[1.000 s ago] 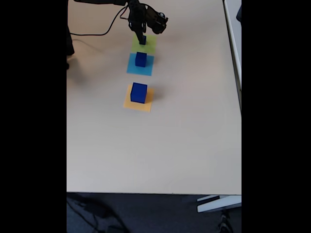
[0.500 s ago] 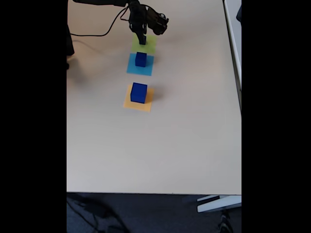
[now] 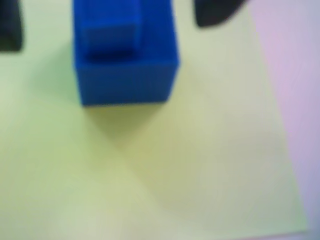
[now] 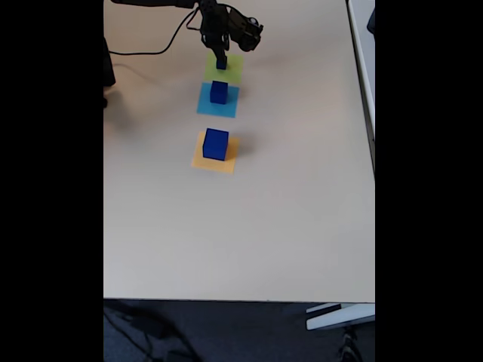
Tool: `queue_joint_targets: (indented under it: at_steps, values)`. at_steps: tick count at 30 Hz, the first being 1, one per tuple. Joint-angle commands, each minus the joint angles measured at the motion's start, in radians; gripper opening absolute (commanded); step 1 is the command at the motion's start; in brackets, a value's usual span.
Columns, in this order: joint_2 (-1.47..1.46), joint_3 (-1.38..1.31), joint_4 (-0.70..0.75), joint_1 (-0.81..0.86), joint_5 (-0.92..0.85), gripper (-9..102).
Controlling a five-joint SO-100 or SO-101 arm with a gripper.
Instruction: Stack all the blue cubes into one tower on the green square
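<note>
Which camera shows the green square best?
The wrist view: the green square spreads wide and close there, under stacked blue cubes. In the fixed view it is a small far patch, partly hidden by the gripper.

A slim matte-black robot arm (image 4: 162, 3); blocky black wrist housing (image 4: 245, 32); a thin black cable (image 4: 167, 43) loops below it.

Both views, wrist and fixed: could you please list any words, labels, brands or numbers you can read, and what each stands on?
None: no readable text.
The blue cubes, the green square, the light-blue square, the orange square and the table look plain.
</note>
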Motion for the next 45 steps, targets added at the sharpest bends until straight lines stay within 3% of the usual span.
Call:
queue_joint_targets:
  at_steps: [1,27,45]
  values:
    - [0.077,0.008,-0.008,-0.002,0.014,17]
    - [0.077,0.017,-0.008,0.003,0.015,16]
    - [0.066,0.017,-0.009,0.005,0.015,8]
